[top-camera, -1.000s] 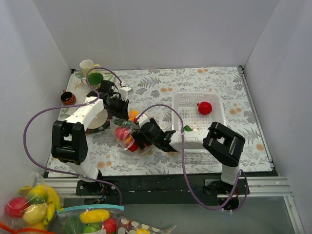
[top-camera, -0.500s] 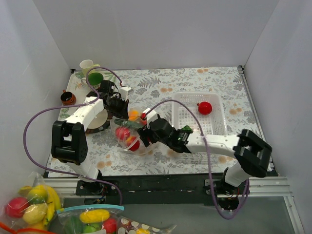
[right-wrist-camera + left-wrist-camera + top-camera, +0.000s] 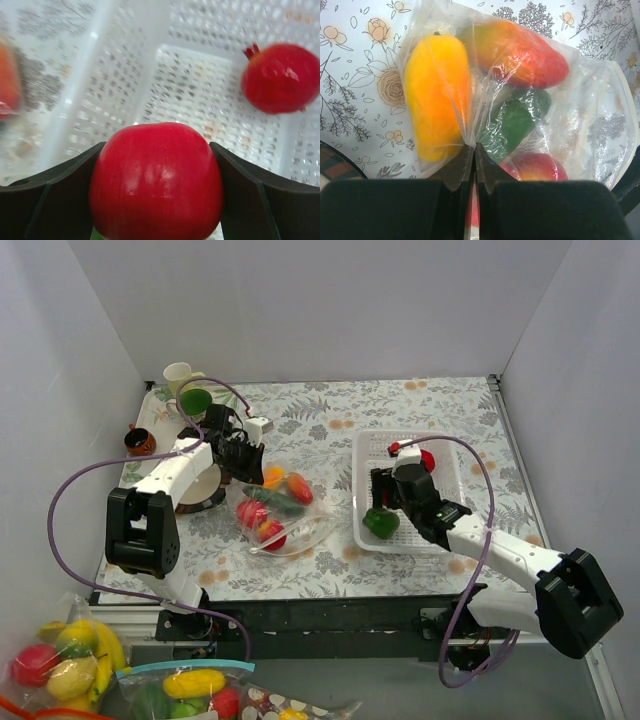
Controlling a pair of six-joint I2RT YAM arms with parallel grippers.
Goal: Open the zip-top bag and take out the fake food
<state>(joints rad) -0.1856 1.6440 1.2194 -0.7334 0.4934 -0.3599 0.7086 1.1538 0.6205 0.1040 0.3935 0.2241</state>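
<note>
The zip-top bag (image 3: 300, 530) lies mid-table with its mouth toward the near edge. My left gripper (image 3: 247, 458) is shut on its far corner, the film pinched between the closed jaws (image 3: 473, 147). Through the bag (image 3: 590, 115) I see fake food: an orange-yellow piece (image 3: 437, 95), a red-orange one (image 3: 520, 50), a green one (image 3: 512, 122) and a red one (image 3: 535, 167). My right gripper (image 3: 383, 495) hangs over the white basket's (image 3: 445, 440) left side, shut on a glossy red apple (image 3: 156, 185). A red pomegranate (image 3: 282, 75) lies in the basket.
A green piece (image 3: 380, 523) sits at the basket's near left corner, under the right gripper. A cream mug (image 3: 178, 373), green cup (image 3: 194, 399), small brown cup (image 3: 139, 441) and a plate (image 3: 205, 490) stand at the far left. Bags of fruit (image 3: 190, 685) lie off the table.
My right arm has pulled back from the bag's mouth and swung right over the basket with the red apple in its jaws. The left gripper has kept its hold on the bag.
</note>
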